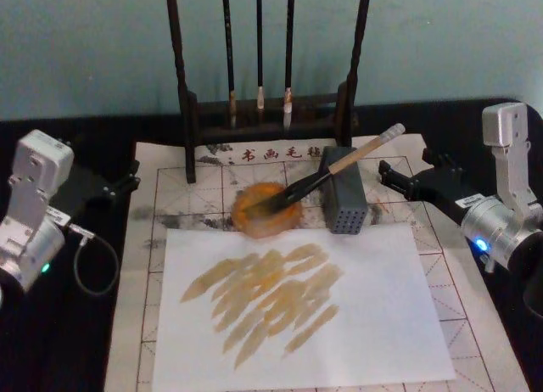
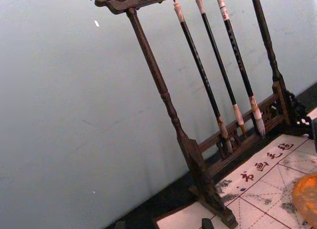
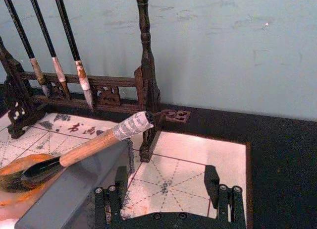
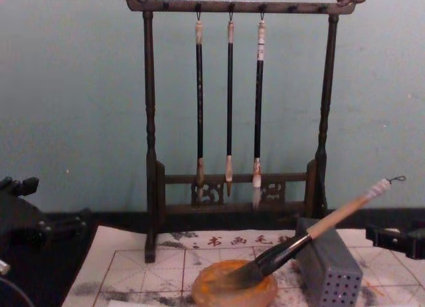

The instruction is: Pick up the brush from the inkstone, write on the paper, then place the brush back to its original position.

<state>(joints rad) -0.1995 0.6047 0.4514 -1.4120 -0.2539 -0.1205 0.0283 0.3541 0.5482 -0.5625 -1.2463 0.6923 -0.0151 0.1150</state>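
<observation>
Resting brush (image 1: 327, 173), tan handle, black bristles in inkstone (image 1: 265, 210)

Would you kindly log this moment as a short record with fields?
brush: bristles in the inkstone, handle leaning on the grey block
paper: gridded, a white sheet with amber strokes lying on it
rack: behind the paper, three thin brushes hanging
left gripper: open, at the paper's left edge
right gripper: open, beside the block, holding nothing
</observation>
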